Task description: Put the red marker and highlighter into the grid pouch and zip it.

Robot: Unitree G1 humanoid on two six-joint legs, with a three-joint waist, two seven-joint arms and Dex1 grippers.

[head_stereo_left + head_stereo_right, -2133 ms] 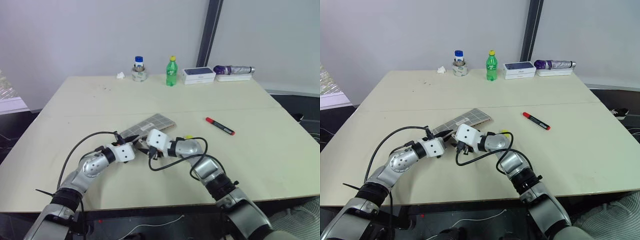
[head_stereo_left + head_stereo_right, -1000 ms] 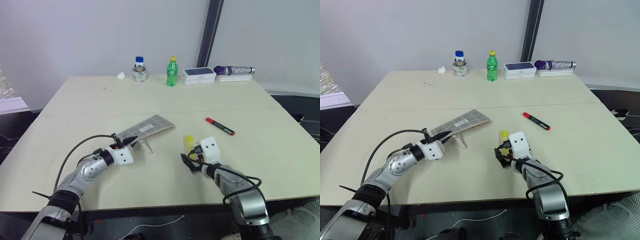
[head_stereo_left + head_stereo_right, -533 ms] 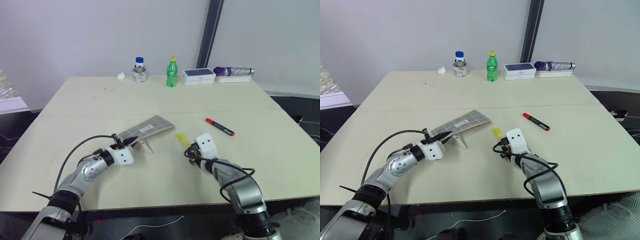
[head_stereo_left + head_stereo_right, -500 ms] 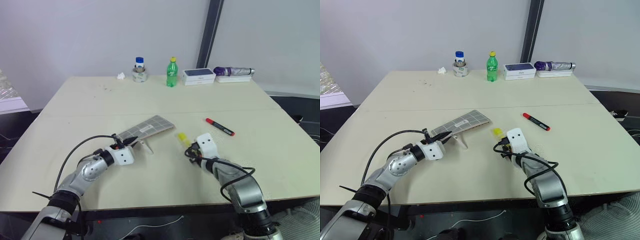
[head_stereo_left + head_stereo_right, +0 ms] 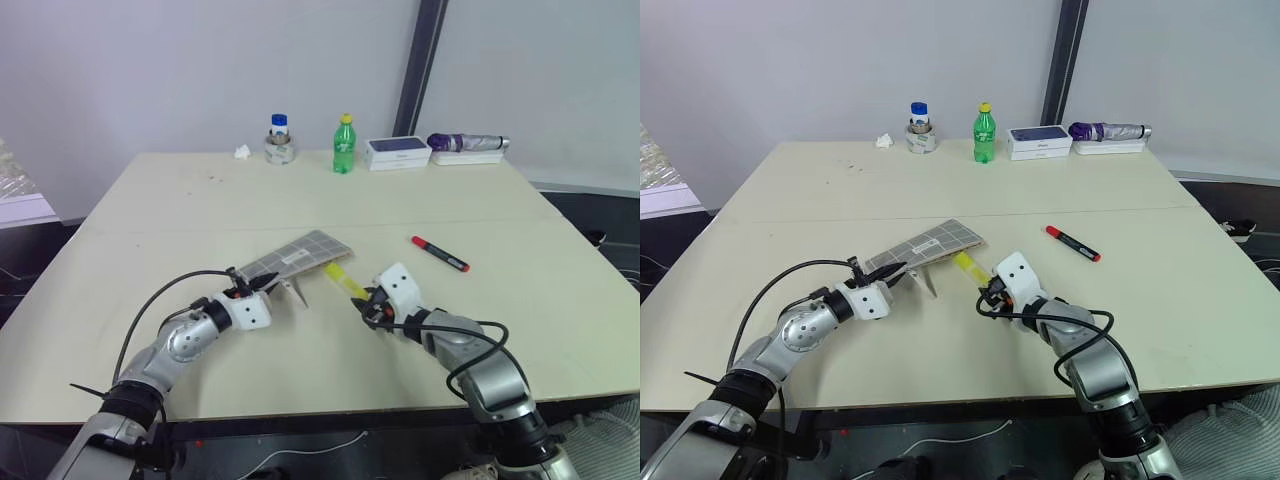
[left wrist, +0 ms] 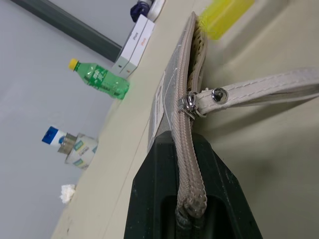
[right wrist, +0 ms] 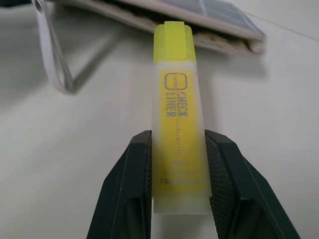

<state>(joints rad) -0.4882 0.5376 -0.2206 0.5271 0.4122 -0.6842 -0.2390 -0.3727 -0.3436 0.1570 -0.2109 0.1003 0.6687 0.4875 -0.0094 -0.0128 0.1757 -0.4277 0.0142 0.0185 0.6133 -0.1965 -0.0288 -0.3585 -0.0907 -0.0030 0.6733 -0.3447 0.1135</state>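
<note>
Gripping the short, chunky yellow highlighter [image 7: 177,107] by its pale translucent rear end, the right gripper [image 5: 372,306] has its two black fingers closed on either side of the barrel, with the yellow tip end jutting out ahead of them toward the open mouth of the flat grey fabric grid pouch [image 5: 298,254]. That pouch sits near the middle of the pale worktop [image 5: 200,205], raised off the surface at its near end, where the left gripper [image 5: 247,288] is clamped shut on the zipper edge; its long axis runs from the left gripper away toward the far right, and its white pull cord [image 6: 259,88] hangs beside the opening. The highlighter's long axis lies roughly along the right gripper's pointing line, aimed toward the robot's left and at the pouch's edge, its tip just beside the mouth but apparently not yet inside. It looks light, rigid and smooth plastic, so a hold near the rear end could let it pivot or slip if the tip catches on fabric. The pouch looks soft and floppy, likely to sag where it is not pinched. The slim red marker [image 5: 439,252] with its black middle band lies well apart toward the right edge, angled diagonally.
</note>
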